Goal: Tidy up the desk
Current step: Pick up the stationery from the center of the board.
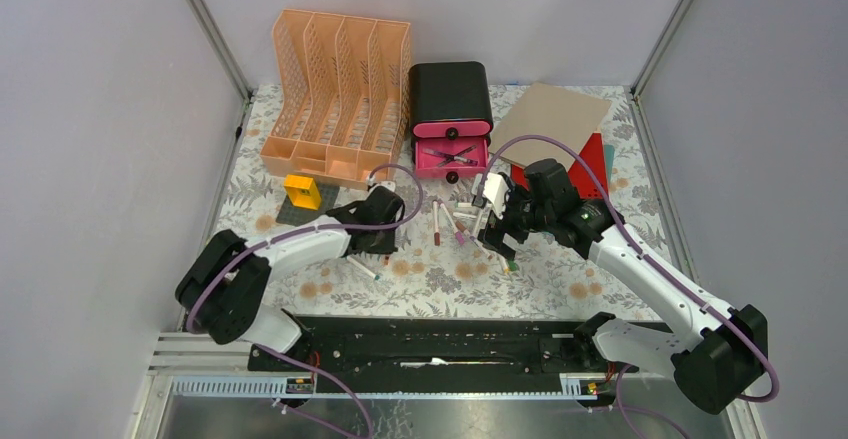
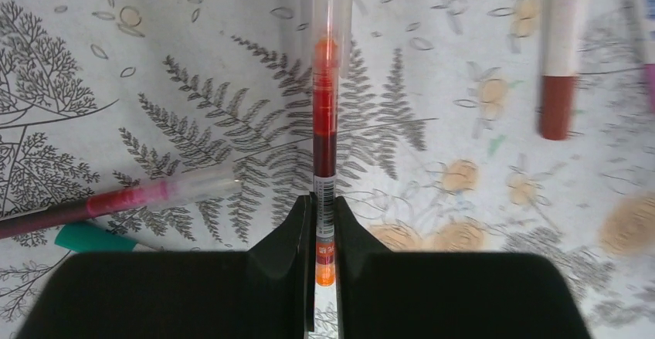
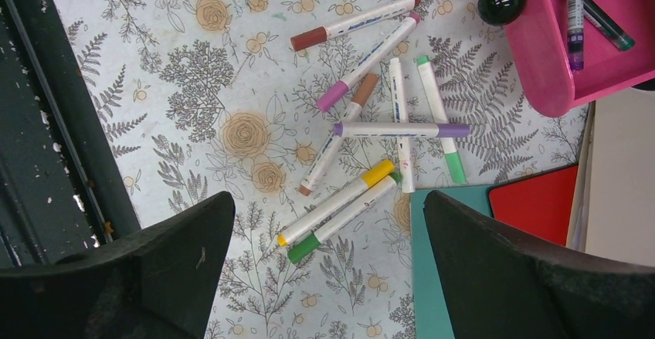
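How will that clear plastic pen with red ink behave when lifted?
The clear plastic pen with red ink looks stiff and light, unlikely to bend. Most of it juts past the left gripper, so it may tilt; its round barrel could roll.

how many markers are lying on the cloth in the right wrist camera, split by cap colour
brown cap markers: 2
green cap markers: 2
purple or mauve cap markers: 2
yellow cap marker: 1
marker with unclear cap colour: 1
total: 8
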`<state>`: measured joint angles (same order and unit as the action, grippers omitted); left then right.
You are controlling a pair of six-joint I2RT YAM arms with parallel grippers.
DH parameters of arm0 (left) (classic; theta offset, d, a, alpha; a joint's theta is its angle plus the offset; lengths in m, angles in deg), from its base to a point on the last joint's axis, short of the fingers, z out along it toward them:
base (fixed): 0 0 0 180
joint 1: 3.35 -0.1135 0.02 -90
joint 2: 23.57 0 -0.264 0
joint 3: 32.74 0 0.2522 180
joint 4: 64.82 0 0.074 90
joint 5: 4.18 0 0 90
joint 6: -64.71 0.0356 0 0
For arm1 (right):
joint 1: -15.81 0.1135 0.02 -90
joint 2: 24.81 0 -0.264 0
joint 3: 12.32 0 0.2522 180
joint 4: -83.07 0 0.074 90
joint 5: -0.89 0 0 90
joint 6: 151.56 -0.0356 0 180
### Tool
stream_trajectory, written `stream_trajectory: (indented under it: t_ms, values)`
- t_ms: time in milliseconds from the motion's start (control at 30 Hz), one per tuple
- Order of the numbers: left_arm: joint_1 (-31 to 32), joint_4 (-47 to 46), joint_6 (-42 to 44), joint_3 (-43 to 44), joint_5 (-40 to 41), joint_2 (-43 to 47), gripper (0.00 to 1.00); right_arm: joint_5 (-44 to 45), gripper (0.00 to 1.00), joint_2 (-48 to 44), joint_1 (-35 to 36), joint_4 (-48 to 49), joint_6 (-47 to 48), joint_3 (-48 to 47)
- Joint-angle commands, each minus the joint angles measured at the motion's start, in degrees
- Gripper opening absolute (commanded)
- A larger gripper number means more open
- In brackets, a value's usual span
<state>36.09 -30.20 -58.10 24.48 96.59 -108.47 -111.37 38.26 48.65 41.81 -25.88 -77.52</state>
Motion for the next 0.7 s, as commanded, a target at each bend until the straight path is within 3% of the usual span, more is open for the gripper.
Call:
stream_trajectory:
  t_ms: [0,167,400,667]
  values:
    - [0.50,-5.32,0.49,-0.89,-3.07,7.41,0.00,-2.82,1.00,0.28,-0.31,0.96,-0.19,-0.51]
    - [0.50,-13.12,-0.11,-5.55,-7.35,14.81,0.00,-4.93,1.00,0.21,-0.28,0.68,-1.22,-0.96]
    - [0.54,-32.55,-5.16,-13.67,-15.61,24.05,0.00,-14.19,1.00,0.49,-0.31,0.15,-5.44,-2.59]
    - [1.18,-58.39,-12.74,-22.06,-19.63,25.22,0.00,-19.41,1.00,3.29,-0.28,5.21,-15.75,-4.45]
